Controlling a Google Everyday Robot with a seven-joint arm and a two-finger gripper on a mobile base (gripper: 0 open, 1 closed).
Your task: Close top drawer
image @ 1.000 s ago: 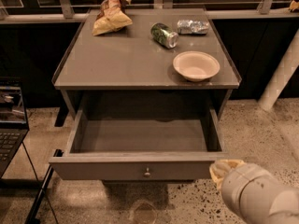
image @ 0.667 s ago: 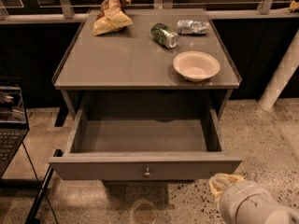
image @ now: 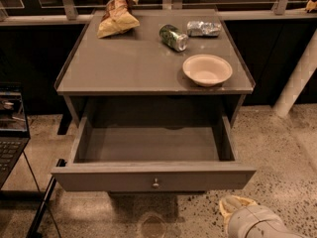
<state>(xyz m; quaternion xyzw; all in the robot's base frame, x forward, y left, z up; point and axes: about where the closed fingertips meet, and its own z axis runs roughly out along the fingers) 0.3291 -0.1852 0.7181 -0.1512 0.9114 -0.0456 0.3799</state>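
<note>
The top drawer [image: 153, 180] of the grey-brown cabinet stands pulled far out toward me. Its inside is empty. Its flat front carries one small round metal knob [image: 155, 184] at the centre. The lower drawers are hidden beneath it. My gripper [image: 237, 205] is at the bottom right, just below the drawer front's right corner, close to the floor. It is apart from the drawer. Only its pale tip and the white arm housing [image: 257, 224] behind it show.
On the cabinet top [image: 133, 63] lie a chip bag [image: 118, 18], a green can [image: 173, 36] on its side, a crushed foil bag [image: 203, 29] and a pale bowl [image: 207, 69]. A laptop on a stand [image: 11, 128] is at the left. A white pole [image: 297, 78] leans at the right.
My arm has dropped lower, away from the drawer front's right corner. The drawer has not moved.
</note>
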